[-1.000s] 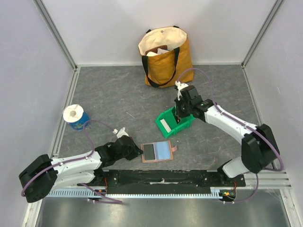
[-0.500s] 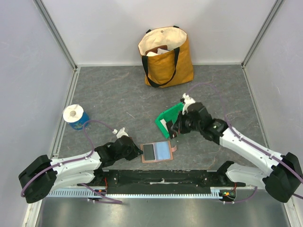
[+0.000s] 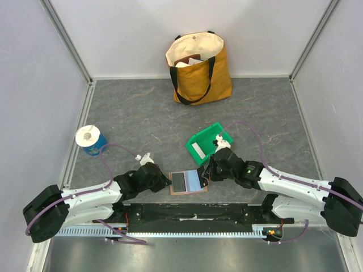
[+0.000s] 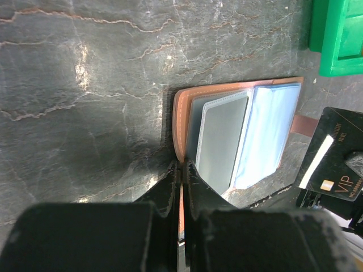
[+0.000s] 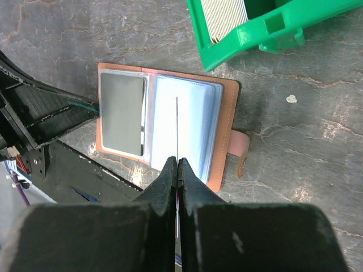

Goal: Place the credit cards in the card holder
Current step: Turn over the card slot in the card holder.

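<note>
our right hand [image 5: 177, 163] pinches the stiff, slick black plastic card [image 4: 340, 153] endwise; left hand [image 4: 181, 167] clamps the floppy terracotta wallet [image 4: 266, 130].

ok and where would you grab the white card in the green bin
Probably one exposed edge, pinched from above: the white card is thin and sits inside the green bin, whose walls block a side approach. Whether it lies flat or leans is unclear.

1. "VIP": gold capitals on the black credit card [image 4: 333, 148], at 4 o'clock in the left wrist view and at 3 o'clock from the card holder [image 4: 182, 116].
2. Smaller gold line beside "VIP", same card: too small to read.
3. Fine print at the card's far end: illegible.
</note>
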Controlling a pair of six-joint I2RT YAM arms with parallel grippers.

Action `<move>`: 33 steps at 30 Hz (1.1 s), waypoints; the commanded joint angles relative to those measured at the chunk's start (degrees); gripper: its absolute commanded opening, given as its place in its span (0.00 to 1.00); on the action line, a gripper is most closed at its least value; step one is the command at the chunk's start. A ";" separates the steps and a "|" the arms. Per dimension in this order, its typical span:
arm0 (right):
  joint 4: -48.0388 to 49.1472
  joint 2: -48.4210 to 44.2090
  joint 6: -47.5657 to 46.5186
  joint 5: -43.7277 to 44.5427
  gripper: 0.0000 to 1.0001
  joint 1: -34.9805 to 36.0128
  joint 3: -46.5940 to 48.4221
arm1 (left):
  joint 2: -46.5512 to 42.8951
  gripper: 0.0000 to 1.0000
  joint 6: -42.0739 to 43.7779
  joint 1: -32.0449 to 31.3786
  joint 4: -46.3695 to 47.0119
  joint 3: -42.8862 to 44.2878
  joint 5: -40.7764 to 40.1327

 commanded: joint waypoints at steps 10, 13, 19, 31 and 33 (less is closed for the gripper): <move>2.79 2.03 2.69 7.57 0.00 1.95 -1.73 | 0.96 0.02 2.60 0.25 -2.97 -0.30 -0.11; 2.70 1.59 2.68 7.66 0.00 1.95 -2.17 | 0.61 0.02 2.42 0.34 -2.97 -0.47 -0.11; 2.96 3.34 2.33 7.83 0.00 2.04 -2.79 | 1.14 0.02 2.51 0.25 -2.53 -0.47 -0.03; 6.39 4.41 3.56 6.69 0.00 3.10 -3.31 | 1.40 0.02 2.60 0.34 -2.18 -0.56 0.24; 7.09 4.14 3.65 6.16 0.00 3.18 -3.23 | 1.49 0.02 2.51 0.25 -2.09 -0.56 0.15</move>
